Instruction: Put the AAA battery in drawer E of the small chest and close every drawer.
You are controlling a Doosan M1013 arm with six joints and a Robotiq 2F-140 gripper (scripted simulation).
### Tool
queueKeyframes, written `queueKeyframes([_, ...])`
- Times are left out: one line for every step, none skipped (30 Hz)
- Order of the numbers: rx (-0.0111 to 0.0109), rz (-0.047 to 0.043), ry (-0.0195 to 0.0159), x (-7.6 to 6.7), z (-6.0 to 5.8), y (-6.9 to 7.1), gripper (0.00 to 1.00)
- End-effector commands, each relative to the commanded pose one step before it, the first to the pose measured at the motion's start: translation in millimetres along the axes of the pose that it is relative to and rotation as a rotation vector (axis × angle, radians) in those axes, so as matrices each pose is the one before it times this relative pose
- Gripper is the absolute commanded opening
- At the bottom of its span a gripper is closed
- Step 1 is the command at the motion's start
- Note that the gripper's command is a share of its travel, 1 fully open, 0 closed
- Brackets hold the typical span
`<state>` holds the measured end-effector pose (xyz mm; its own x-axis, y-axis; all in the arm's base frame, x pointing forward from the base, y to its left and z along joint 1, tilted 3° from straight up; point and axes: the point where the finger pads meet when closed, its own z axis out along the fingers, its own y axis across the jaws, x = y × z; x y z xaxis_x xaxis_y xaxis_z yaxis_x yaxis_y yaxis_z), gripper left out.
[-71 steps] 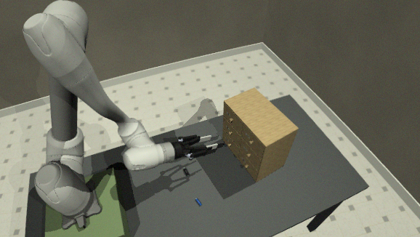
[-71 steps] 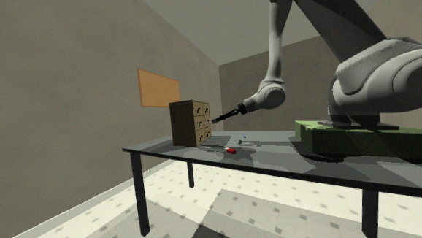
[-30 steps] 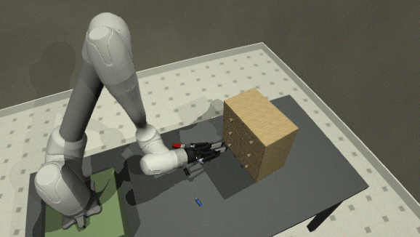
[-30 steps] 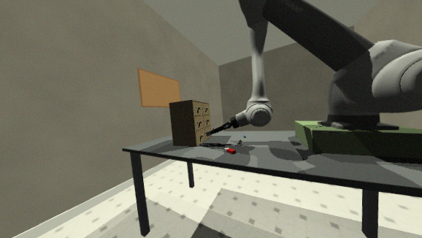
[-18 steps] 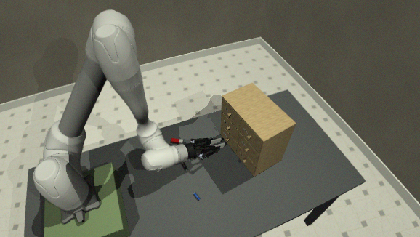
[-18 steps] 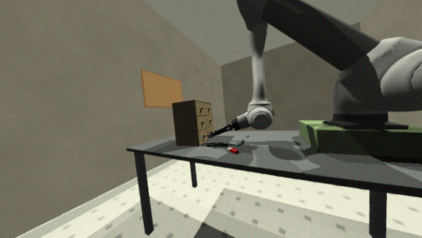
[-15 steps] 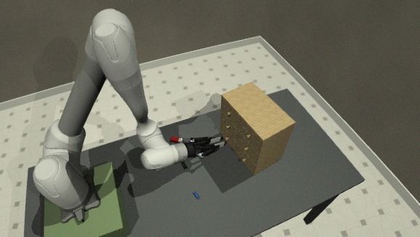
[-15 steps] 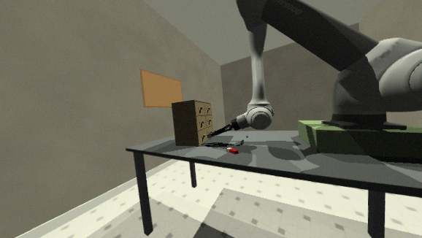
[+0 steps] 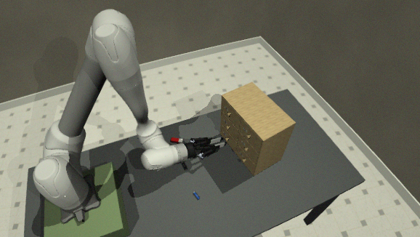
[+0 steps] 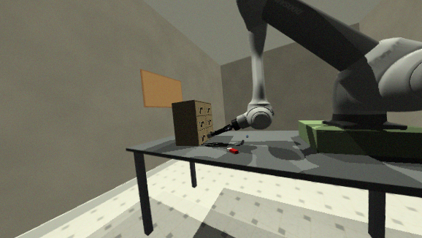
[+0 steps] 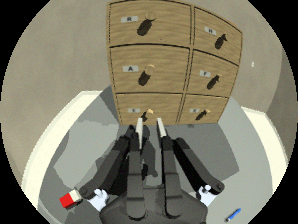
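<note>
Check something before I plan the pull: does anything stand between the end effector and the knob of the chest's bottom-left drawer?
Nothing visible stands between the end effector and that knob. The fingertips are right at it; whether they touch it, I cannot tell.

End effector (image 9: 219,142) (image 10: 209,135) (image 11: 149,123) lower, its fingers closer together, nearer the chest (image 9: 258,113) (image 10: 185,124) (image 11: 165,75)
</note>
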<state>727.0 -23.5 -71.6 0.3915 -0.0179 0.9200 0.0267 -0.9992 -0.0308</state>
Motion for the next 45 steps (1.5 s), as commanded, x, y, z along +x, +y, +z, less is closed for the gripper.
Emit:
queueKeyframes([0.00007,0.00017,0.00022,0.17,0.04,-0.04,0.2])
queueKeyframes([0.0,0.0,0.0,0.04,0.12,0.0,0.2])
queueKeyframes([0.0,0.0,0.0,0.08,0.21,0.0,0.2])
queueKeyframes([0.0,0.0,0.0,0.12,0.33,0.0,0.2])
queueKeyframes([0.0,0.0,0.0,0.17,0.46,0.0,0.2])
queueKeyframes([0.0,0.0,0.0,0.22,0.6,0.0,0.2])
queueKeyframes([0.0,0.0,0.0,0.28,0.75,0.0,0.2])
queueKeyframes([0.0,0.0,0.0,0.33,0.9,0.0,0.2])
queueKeyframes([0.0,0.0,0.0,0.0,0.0,0.0,0.2])
queueKeyframes([0.0,0.0,0.0,0.0,0.0,0.0,0.2])
queueKeyframes([0.0,0.0,0.0,0.38,1.04,0.0,0.2])
queueKeyframes([0.0,0.0,0.0,0.43,1.18,0.0,0.2])
queueKeyframes([0.0,0.0,0.0,0.47,1.3,0.0,0.2])
queueKeyframes([0.0,0.0,0.0,0.52,1.41,0.0,0.2])
queueKeyframes([0.0,0.0,0.0,0.55,1.51,0.0,0.2])
queueKeyframes([0.0,0.0,0.0,0.58,1.59,0.0,0.2])
queueKeyframes([0.0,0.0,0.0,0.6,1.65,0.0,0.2])
queueKeyframes([0.0,0.0,0.0,0.61,1.69,0.0,0.2])
queueKeyframes([0.0,0.0,0.0,0.63,1.71,0.0,0.2])
queueKeyframes([0.0,0.0,0.0,0.62,1.71,0.0,0.2])
queueKeyframes([0.0,0.0,0.0,0.62,1.69,0.0,0.2])
queueKeyframes([0.0,0.0,0.0,0.6,1.64,0.0,0.2])
queueKeyframes([0.0,0.0,0.0,0.57,1.58,0.0,0.2])
queueKeyframes([0.0,0.0,0.0,0.55,1.5,0.0,0.2])
queueKeyframes([0.0,0.0,0.0,0.51,1.4,0.0,0.2])
queueKeyframes([0.0,0.0,0.0,0.0,0.0,0.0,0.2])
queueKeyframes([0.0,0.0,0.0,0.0,0.0,0.0,0.2])
queueKeyframes([0.0,0.0,0.0,0.47,1.29,0.0,0.2])
queueKeyframes([0.0,0.0,0.0,0.43,1.16,0.0,0.2])
queueKeyframes([0.0,0.0,0.0,0.37,1.03,0.0,0.2])
queueKeyframes([0.0,0.0,0.0,0.32,0.89,0.0,0.2])
queueKeyframes([0.0,0.0,0.0,0.27,0.74,0.0,0.2])
queueKeyframes([0.0,0.0,0.0,0.22,0.6,0.0,0.2])
queueKeyframes([0.0,0.0,0.0,0.17,0.46,0.0,0.2])
queueKeyframes([0.0,0.0,0.0,0.12,0.33,0.0,0.2])
queueKeyframes([0.0,0.0,0.0,0.08,0.21,0.0,0.2])
queueKeyframes([0.0,0.0,0.0,0.04,0.11,0.0,0.2])
queueKeyframes([0.0,0.0,0.0,0.02,0.04,0.0,0.2])
queueKeyframes([0.0,0.0,0.0,0.0,0.01,0.0,0.2])
queueKeyframes([0.0,0.0,0.0,0.0,0.0,0.0,0.2])
queueKeyframes([0.0,0.0,0.0,0.0,0.0,0.0,0.2])
queueKeyframes([0.0,0.0,0.0,0.0,0.0,0.0,0.2])
queueKeyframes([0.0,0.0,0.0,0.0,0.0,0.0,0.2])
queueKeyframes([0.0,0.0,0.0,0.0,0.0,0.0,0.2])
queueKeyframes([0.0,0.0,0.0,0.0,0.0,0.0,0.2])
